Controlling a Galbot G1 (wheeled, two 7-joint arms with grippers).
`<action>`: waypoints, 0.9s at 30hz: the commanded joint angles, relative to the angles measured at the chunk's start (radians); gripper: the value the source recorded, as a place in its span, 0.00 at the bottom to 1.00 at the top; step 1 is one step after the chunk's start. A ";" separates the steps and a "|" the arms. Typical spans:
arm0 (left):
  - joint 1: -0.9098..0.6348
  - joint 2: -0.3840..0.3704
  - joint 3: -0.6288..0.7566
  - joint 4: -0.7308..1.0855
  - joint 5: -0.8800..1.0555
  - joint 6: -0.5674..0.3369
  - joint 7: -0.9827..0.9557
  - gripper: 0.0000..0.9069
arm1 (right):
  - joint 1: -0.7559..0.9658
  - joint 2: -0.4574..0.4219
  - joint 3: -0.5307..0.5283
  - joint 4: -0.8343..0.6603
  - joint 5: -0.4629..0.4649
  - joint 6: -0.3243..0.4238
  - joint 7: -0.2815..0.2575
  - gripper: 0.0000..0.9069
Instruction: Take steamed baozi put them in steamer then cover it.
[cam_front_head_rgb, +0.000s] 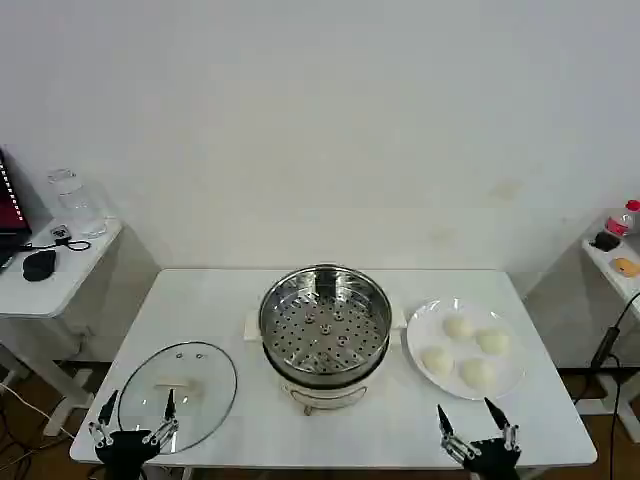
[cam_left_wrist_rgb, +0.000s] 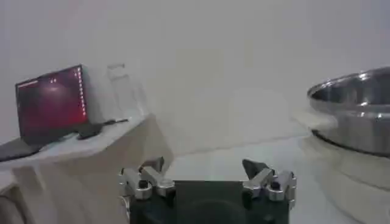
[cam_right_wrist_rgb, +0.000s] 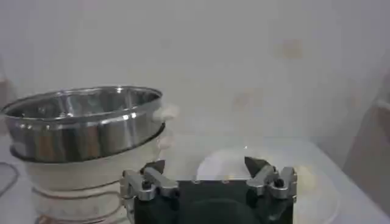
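Note:
The shiny steel steamer (cam_front_head_rgb: 325, 322) stands at the middle of the white table, its perforated tray bare; it also shows as steamer (cam_left_wrist_rgb: 356, 112) and steamer (cam_right_wrist_rgb: 85, 122) in the wrist views. Several cream-white steamed baozi (cam_front_head_rgb: 466, 349) lie on a white plate (cam_front_head_rgb: 420, 325) to its right. The glass cover (cam_front_head_rgb: 178, 390) with a white handle lies flat at the front left. My left gripper (cam_front_head_rgb: 138, 412) is open at the table's front edge, over the cover's near rim. My right gripper (cam_front_head_rgb: 470, 415) is open at the front edge, just short of the plate. Both hold nothing: left gripper (cam_left_wrist_rgb: 205, 165), right gripper (cam_right_wrist_rgb: 205, 164).
A side table (cam_front_head_rgb: 55, 270) at the far left carries a laptop (cam_left_wrist_rgb: 52, 103), a mouse (cam_front_head_rgb: 40, 264) and a clear jar (cam_front_head_rgb: 72, 200). Another small table (cam_front_head_rgb: 610, 262) stands at the far right. Bare tabletop (cam_front_head_rgb: 200, 300) lies behind the cover.

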 joint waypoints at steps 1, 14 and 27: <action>-0.013 0.012 -0.016 -0.030 0.099 0.114 0.092 1.00 | 0.130 -0.278 0.163 -0.055 -0.167 -0.176 -0.020 1.00; -0.051 0.002 -0.017 -0.031 0.147 0.118 0.131 1.00 | 0.696 -0.913 0.054 -0.485 -0.479 -0.161 -0.528 1.00; -0.071 -0.003 -0.012 -0.025 0.159 0.118 0.137 1.00 | 1.721 -0.903 -0.971 -0.882 -0.535 0.205 -0.964 1.00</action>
